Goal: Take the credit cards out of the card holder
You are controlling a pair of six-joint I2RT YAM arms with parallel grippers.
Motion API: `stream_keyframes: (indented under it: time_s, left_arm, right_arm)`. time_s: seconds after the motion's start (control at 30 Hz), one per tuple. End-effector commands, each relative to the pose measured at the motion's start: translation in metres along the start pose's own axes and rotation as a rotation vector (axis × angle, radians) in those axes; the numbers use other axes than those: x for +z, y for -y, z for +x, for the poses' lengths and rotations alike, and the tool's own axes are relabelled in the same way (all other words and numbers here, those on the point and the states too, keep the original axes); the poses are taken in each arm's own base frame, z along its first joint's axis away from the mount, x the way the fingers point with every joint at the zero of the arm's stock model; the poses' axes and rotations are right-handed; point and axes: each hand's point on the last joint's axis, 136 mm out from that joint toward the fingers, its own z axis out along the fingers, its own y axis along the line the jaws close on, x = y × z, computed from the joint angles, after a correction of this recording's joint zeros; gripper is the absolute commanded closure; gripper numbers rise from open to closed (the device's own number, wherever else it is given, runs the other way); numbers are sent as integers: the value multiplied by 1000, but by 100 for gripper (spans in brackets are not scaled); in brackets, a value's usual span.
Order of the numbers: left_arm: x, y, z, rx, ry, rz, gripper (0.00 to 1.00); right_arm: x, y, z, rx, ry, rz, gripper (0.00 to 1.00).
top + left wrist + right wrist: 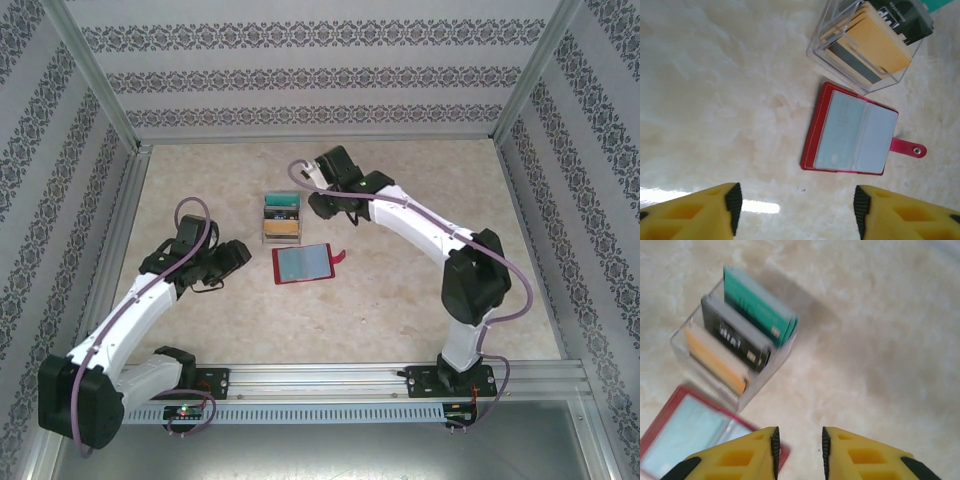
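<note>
Surface [400, 310]: pale marbled beige. Near centre, red card holder [302, 263] lies open, grey-blue inner face up, tab [338, 256] to the right. Just beyond it sits a clear plastic box [837, 70] of upright cards [880, 45].

Red card holder [852, 132] open on marble table [715, 90], clear card box [837, 70] just beside — jaws apart

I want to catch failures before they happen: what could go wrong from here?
1. The open card holder lies flat and thin on the smooth table. The left gripper, open near it, may slide it rather than catch a card.
2. The clear box of standing cards sits close beside it, so the right gripper could knock it over.
</note>
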Motion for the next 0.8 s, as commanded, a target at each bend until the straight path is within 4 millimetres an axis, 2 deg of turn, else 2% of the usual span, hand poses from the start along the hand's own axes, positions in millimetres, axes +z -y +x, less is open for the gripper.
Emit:
stream_keyframes:
  time_s: [0.0,0.2,0.37,0.6,0.77]
  left_arm:
    - [17,26,0,20,-15,86,41]
    - [52,35,14,66,-78,59,48]
    - [73,41,20,98,-115,51,49]
    - [93,47,21,126,-148,50,59]
    - [105,53,20,149,-165,62,62]
  right_arm:
    - [19,-25,54,211,-133,-122,69]
    - [39,-35,109,408,-238,-155,71]
    - [56,-38,137,512,-303,-149,73]
    - [71,-28,147,542,-322,-80,73]
    - [79,-23,153,540,-338,-38,73]
